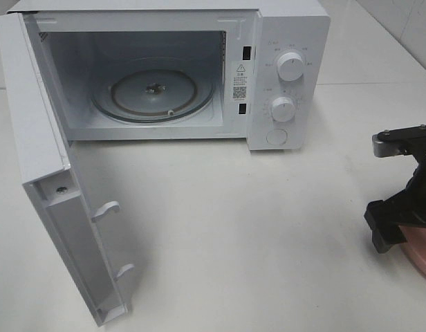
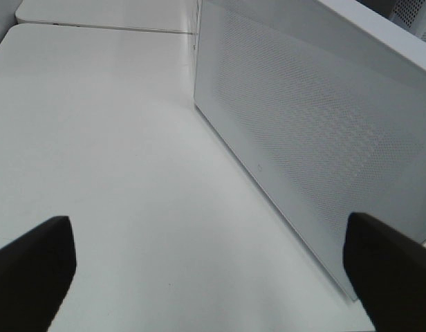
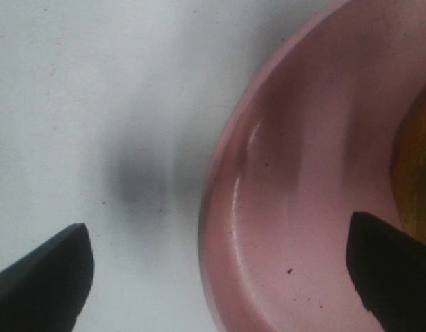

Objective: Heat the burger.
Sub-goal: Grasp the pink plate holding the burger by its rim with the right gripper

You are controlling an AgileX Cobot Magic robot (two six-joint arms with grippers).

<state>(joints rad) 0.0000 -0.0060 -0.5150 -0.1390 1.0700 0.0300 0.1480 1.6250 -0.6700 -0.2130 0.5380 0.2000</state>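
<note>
Where the right arm ends: the right gripper (image 3: 216,235) has its two dark fingers (image 3: 43,277) spread wide. One hangs over bare table and the other over the pink plate. The plate's rim runs through the gap, and neither finger is seen pinching it.
Right gripper from above: a black shape at the right edge of the high view, low over the plate.
Pink plate (image 1: 424,257): round, shallow and glossy, in the lower right corner of the high view and mostly cut off by the frame. It carries the burger.
Burger (image 3: 417,173): only a golden-brown sliver shows, at the right edge of the right wrist view. It sits on the plate just above the right-hand finger. Whether they touch cannot be told, and its layers are out of frame.
Left gripper (image 2: 207,228): fingers wide apart with nothing between them, over bare table. It is near a white dotted panel of the microwave.
Table (image 1: 254,228): plain white, filling the lower half of the high view.
Microwave (image 1: 296,28): white, across the top of the high view, well apart from the plate.
Door (image 1: 54,173): swung fully open toward the lower left.
Cavity: holds a round glass turntable (image 1: 154,90).
Controls: two round knobs (image 1: 290,66) one above the other, with a round button (image 1: 276,136) beneath.
</note>
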